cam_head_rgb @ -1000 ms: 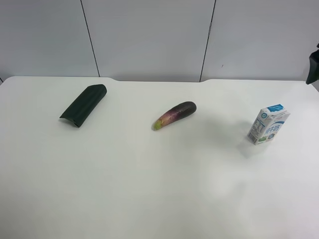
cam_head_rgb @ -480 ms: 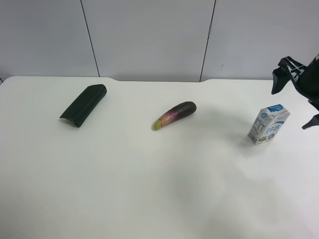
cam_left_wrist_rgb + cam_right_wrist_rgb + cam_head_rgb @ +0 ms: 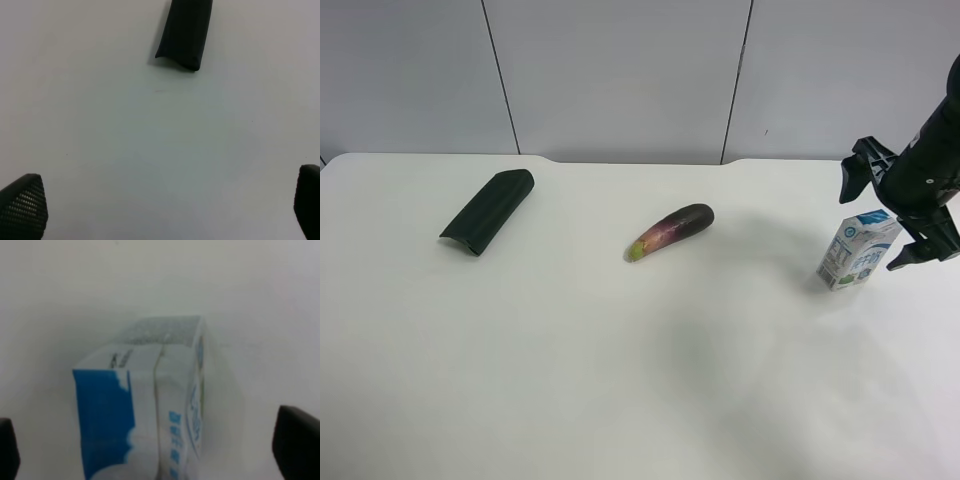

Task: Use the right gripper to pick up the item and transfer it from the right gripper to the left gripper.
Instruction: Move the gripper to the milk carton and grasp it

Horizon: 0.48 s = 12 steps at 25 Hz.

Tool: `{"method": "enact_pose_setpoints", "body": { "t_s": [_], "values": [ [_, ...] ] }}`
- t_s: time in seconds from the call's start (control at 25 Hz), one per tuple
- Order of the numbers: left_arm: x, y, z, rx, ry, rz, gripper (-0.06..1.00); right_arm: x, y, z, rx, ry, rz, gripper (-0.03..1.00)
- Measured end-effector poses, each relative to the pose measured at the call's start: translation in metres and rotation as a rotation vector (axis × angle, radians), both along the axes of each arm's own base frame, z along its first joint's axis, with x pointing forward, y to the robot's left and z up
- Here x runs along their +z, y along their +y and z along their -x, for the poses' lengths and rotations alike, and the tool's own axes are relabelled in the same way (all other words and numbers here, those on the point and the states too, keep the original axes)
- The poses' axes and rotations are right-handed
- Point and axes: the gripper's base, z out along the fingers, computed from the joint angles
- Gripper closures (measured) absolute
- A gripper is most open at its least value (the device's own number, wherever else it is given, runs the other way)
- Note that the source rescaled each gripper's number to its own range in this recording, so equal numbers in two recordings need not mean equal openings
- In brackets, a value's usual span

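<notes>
**Entry: the item (image 3: pixel 858 250), small drink carton.** It stands upright at the right end of the worktop (image 3: pixel 620 360), well apart from the eggplant (image 3: pixel 670 230) at centre and the dark green oblong (image 3: pixel 488 210) at far left.

**Claws.** The right claw (image 3: pixel 876 222) is spread wide, straddling the carton from above. The right wrist view shows one finger (image 3: pixel 297 442) on each side and no contact. The left claw (image 3: pixel 165 202) is also spread and holds nothing, over bare worktop near the green oblong.

**Hazards (judged).**
- The carton is tall on a narrow base, so if one finger touches first it may topple or skid.
- The carton sits off-square between the fingers, so a pinch on its corners could twist it.
- A hard squeeze would dent the thin walls.
- A slick printed coating could let it slip during the handover.

**Materials.**
- Carton: white coated paperboard with blue print, sharp folds and a flat top.
- Eggplant: glossy purple, curved, with a pale green tip.
- Oblong: matte, arched, with sharp corners at the near end.
- Worktop: smooth matte white.
- Fingers: black, textured.
</notes>
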Motion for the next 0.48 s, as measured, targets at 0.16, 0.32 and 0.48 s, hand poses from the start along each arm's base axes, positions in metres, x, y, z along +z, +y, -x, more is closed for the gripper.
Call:
{"method": "enact_pose_setpoints", "body": {
  "t_s": [0.16, 0.32, 0.48],
  "values": [
    [0.000, 0.000, 0.000, 0.000, 0.000, 0.000, -0.06, -0.009, 0.000, -0.003, -0.025, 0.013, -0.009, -0.03],
    [0.000, 0.000, 0.000, 0.000, 0.000, 0.000, -0.06, -0.014, 0.000, -0.004, -0.032, 0.024, -0.011, -0.03],
    [0.000, 0.000, 0.000, 0.000, 0.000, 0.000, -0.06, -0.015, 0.000, -0.004, -0.034, 0.025, -0.012, -0.03]
  ]
}}
